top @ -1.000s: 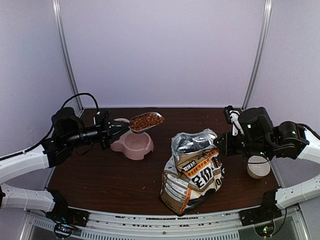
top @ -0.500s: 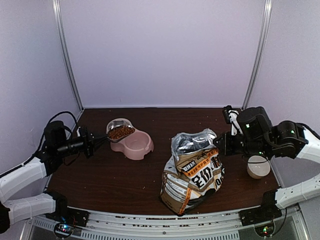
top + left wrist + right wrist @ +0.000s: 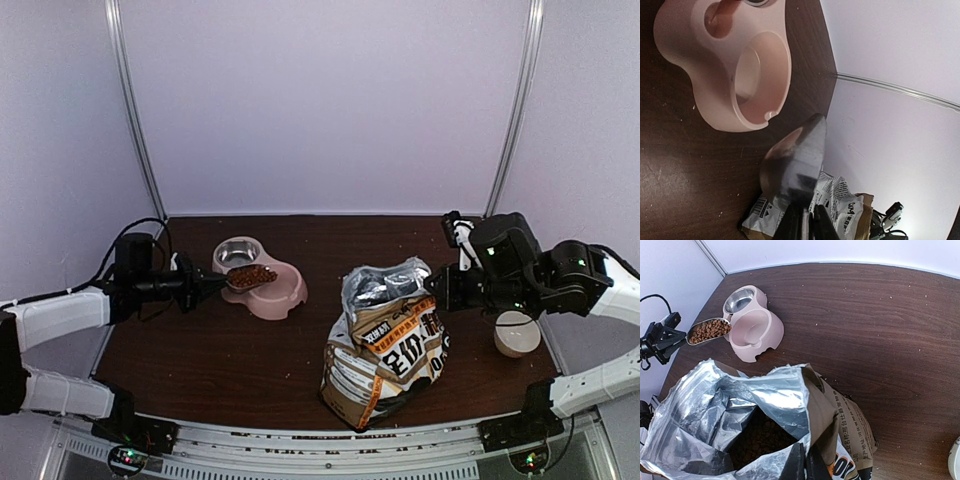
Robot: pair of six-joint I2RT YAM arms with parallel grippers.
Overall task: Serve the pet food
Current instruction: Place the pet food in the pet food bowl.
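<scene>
Where right gripper pinches the bag rim, kibble shadowed inside bag.

1. The left arm reaches in from the left side, with its forearm roughly level and its wrist aimed to the right.
2. The left gripper points right. Its jaws are almost together, clamped on the thin handle of the scoop.
3. The right arm bends in from the right side, with its bulky wrist section raised and directed leftward.
4. The right gripper is fully closed, pinching the upper rim of the bag between its fingertips.
</scene>
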